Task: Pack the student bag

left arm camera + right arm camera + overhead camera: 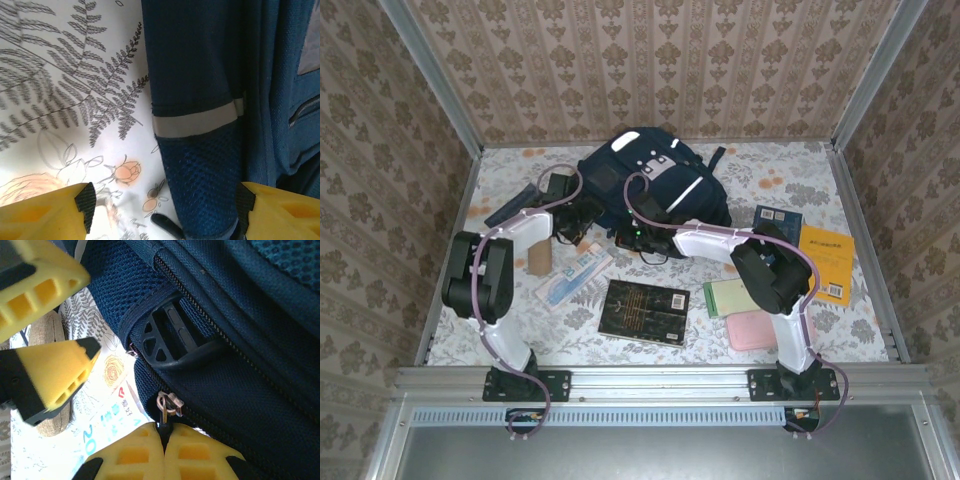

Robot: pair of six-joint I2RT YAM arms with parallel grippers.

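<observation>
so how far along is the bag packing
Barely started. Done: nothing looks packed; the black book, green notebook, pink case and orange book all lie on the table. In hand: the right gripper is shut on the zipper pull of the backpack, while the left gripper stands open around a mesh part of it. Left: unzip, then load everything.

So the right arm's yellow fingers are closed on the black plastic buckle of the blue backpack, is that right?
Not quite. The right gripper is closed on the small metal zipper pull of the blue backpack, not on the black plastic buckle, which sits untouched nearby. The right wrist view shows it.
</observation>
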